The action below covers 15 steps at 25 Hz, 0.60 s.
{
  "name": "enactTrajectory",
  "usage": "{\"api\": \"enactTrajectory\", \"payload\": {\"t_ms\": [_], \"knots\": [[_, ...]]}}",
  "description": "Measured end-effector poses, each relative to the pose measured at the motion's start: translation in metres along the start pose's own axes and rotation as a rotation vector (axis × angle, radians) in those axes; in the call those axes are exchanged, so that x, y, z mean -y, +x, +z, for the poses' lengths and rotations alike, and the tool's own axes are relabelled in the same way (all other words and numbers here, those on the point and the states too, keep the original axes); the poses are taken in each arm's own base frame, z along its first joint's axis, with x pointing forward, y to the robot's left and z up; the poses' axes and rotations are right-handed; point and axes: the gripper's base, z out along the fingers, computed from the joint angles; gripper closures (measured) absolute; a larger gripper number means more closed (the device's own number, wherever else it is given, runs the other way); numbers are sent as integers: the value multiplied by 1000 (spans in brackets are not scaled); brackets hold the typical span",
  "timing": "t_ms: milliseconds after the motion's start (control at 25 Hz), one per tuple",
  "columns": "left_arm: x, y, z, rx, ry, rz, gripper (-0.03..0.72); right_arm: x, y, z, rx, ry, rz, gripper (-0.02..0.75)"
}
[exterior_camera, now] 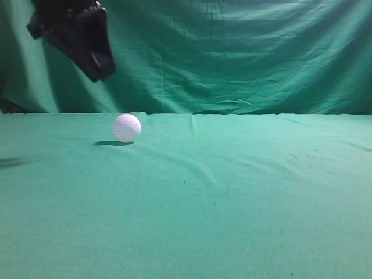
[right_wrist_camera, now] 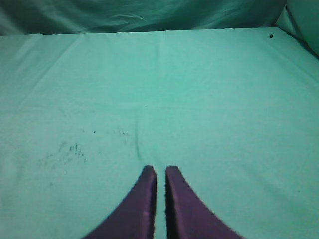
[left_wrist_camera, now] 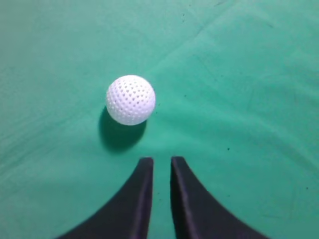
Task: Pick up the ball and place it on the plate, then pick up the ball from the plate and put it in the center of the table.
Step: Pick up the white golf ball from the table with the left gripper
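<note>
The white dimpled ball (exterior_camera: 127, 128) rests on the green cloth table (exterior_camera: 232, 192) at the left of the middle, far back. In the left wrist view the ball (left_wrist_camera: 130, 99) lies on the cloth just ahead and left of my fingertips. My left gripper (exterior_camera: 100, 68) hangs high above the table, up and left of the ball; its black fingers (left_wrist_camera: 162, 160) are nearly together and empty. My right gripper (right_wrist_camera: 160, 169) is shut and empty over bare cloth (right_wrist_camera: 199, 99); it does not show in the exterior view. No plate is in view.
A draped green cloth backdrop (exterior_camera: 244, 52) hangs behind the table's far edge. The cloth has soft wrinkles (exterior_camera: 192, 168) near the middle and a few dark specks (right_wrist_camera: 65, 152) seen in the right wrist view.
</note>
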Motion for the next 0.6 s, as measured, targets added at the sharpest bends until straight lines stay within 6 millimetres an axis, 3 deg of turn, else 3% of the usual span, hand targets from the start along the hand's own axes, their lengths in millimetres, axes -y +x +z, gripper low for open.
{"api": "enactTrajectory", "payload": {"t_ms": [80, 240, 320, 360, 560, 600], "knots": [[-2, -4, 9, -3, 16, 5, 472, 0, 0, 0, 0, 0, 0, 681], [-6, -7, 23, -2, 35, -11, 156, 0, 0, 0, 0, 0, 0, 681], [-7, -8, 31, 2, 48, -10, 57, 0, 0, 0, 0, 0, 0, 681], [-8, -8, 35, 1, 51, -17, 31, 0, 0, 0, 0, 0, 0, 681], [-14, -17, 49, 6, 58, -28, 42, 0, 0, 0, 0, 0, 0, 681], [-15, -21, 50, 15, 56, -26, 94, 0, 0, 0, 0, 0, 0, 681]]}}
